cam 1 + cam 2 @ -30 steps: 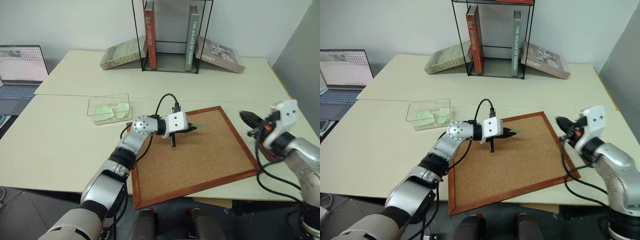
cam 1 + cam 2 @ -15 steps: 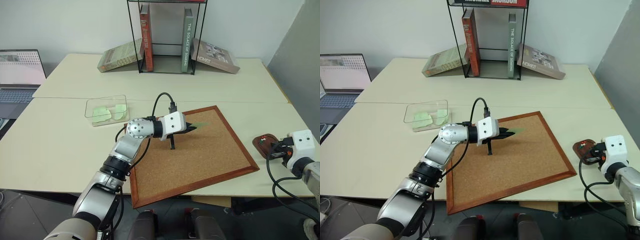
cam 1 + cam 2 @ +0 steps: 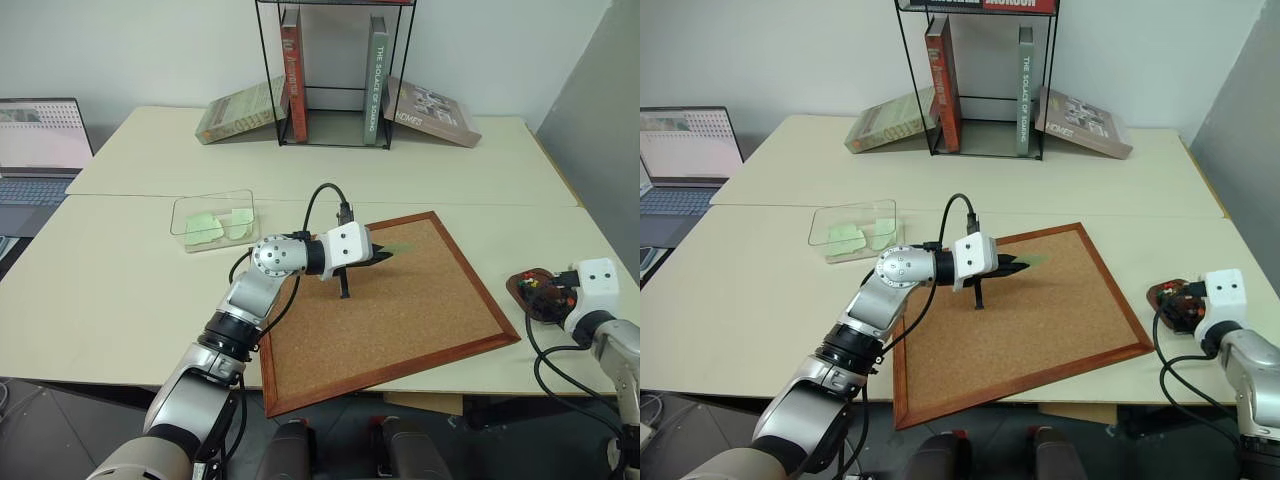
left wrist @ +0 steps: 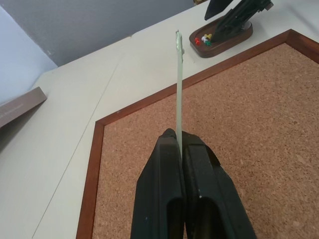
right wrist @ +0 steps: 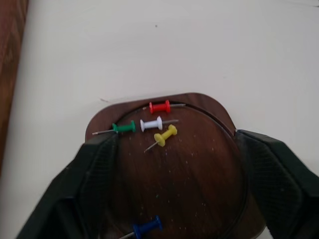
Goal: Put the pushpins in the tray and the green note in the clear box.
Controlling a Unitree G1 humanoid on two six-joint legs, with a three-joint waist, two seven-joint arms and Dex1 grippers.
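My left gripper (image 3: pixel 384 257) hangs just above the cork board (image 3: pixel 420 320), shut on the pale green note (image 4: pixel 178 84), which sticks out edge-on past its fingertips. The clear box (image 3: pixel 178 222) sits on the table to the left of the board, with green slips inside. At the right table edge my right gripper (image 5: pixel 174 142) stands open, its fingers on either side of the small reddish-brown tray (image 5: pixel 194 189). Several coloured pushpins (image 5: pixel 158 124) lie loose in the tray, none between the fingers.
A black wire rack (image 3: pixel 335 70) with upright and leaning books stands at the back. A laptop (image 3: pixel 40 140) is open at the far left. A grey panel (image 3: pixel 600 120) rises to the right of the table.
My right gripper has dropped to the right onto the tray and gone from shut to open; pushpins now lie in the tray. The left gripper has held still with the note.
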